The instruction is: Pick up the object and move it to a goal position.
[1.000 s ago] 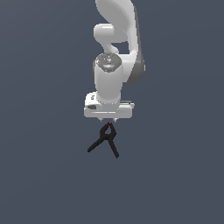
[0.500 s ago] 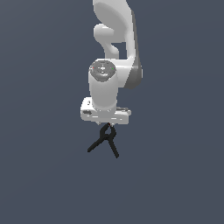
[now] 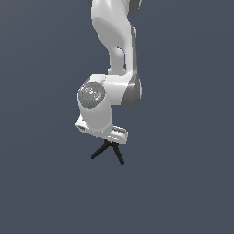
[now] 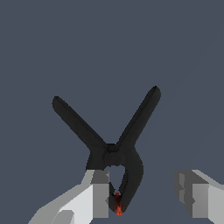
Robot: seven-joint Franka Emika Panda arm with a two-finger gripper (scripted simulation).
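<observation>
While the end effector [image 3: 108, 138] tilted, the clamp [image 3: 109, 151] stayed put

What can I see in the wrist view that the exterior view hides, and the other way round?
Only the wrist view shows the red tip of the black spring clamp and the two gripper fingers set apart, one against the clamp. Only the exterior view shows the white arm rising above the gripper. Both show the clamp with its legs splayed and a plain grey-blue background.
</observation>
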